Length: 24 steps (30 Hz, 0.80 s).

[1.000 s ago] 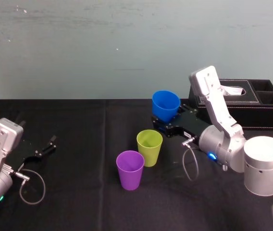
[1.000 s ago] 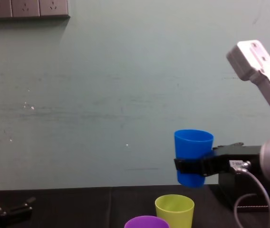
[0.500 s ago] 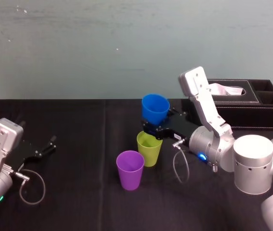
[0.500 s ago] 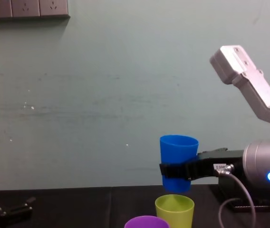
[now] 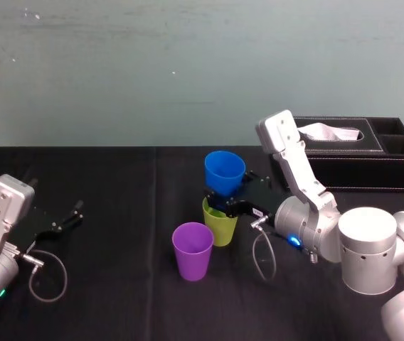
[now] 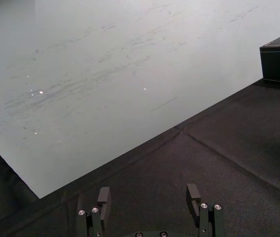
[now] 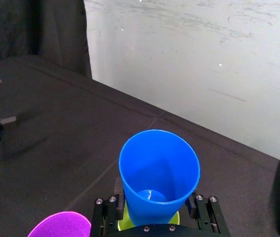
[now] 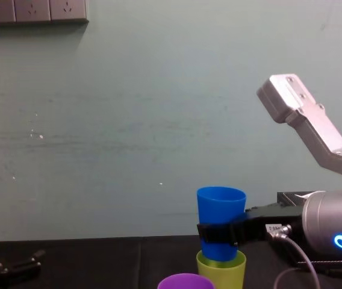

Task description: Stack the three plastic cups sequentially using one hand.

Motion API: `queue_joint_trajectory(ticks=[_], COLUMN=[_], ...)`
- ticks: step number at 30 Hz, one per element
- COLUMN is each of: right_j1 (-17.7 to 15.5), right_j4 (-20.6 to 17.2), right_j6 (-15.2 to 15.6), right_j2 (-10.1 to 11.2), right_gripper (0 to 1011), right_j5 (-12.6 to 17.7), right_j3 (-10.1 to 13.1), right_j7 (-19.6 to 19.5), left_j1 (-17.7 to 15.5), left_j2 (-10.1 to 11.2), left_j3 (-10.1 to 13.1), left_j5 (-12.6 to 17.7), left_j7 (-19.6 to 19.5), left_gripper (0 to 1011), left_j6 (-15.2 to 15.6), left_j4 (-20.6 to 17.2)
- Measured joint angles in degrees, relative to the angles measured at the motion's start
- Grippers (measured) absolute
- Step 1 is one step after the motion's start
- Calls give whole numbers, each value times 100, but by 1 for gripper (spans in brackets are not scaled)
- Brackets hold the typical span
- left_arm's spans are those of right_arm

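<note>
The right gripper point(image 5: 225, 202) pinches the blue cup point(image 5: 225, 170) low on its wall, one black finger on each side, and holds it upright with the open mouth facing up. Directly beneath the gripper stands the yellow-green cup point(image 5: 220, 227). In the chest view the blue cup's base dips just inside that cup's rim, and the fingers point(image 8: 206, 232) sit just above the rim. From the right wrist view a thin sliver of yellow-green shows under the blue cup point(image 7: 158, 170), between the two fingers. The purple cup point(image 5: 192, 250) stands upright on the black table point(image 5: 117, 291), near the gripper on its left and a little closer to the robot. It is just beside the yellow-green cup, and I cannot tell whether the two touch. Behind the right arm, a black tissue box point(image 5: 358, 162) rests at the far edge of the table. The left gripper point(image 5: 68, 217) lies low over the table, well apart from the right gripper and the cups. Its fingers point(image 6: 104, 197) are spread with nothing between them.
</note>
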Motion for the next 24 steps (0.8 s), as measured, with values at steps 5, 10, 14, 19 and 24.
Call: queue_joint_trajectory(ticks=[5, 10, 14, 19, 24], right_j1=[-20, -35, -23, -14, -4], right_j4=[22, 58, 111, 149, 185], right_j6=[0, -21, -55, -67, -85], right_j2=[-11, -43, -66, -81, -84], right_gripper=[715, 715, 715, 715, 715], right_j5=[-32, -61, -90, -133, -171], right_j3=[-8, -10, -14, -15, -20], right_j7=[1, -6, -14, -19, -20], left_j1=[0, 0, 0, 0, 0], left_j2=[0, 0, 0, 0, 0], left_j3=[0, 0, 0, 0, 0], left_j5=[0, 0, 0, 0, 0], left_j7=[0, 0, 0, 0, 0], left_gripper=[1001, 1000, 1000, 1000, 1000], left_j6=[0, 0, 0, 0, 0], left_j4=[0, 0, 0, 0, 0])
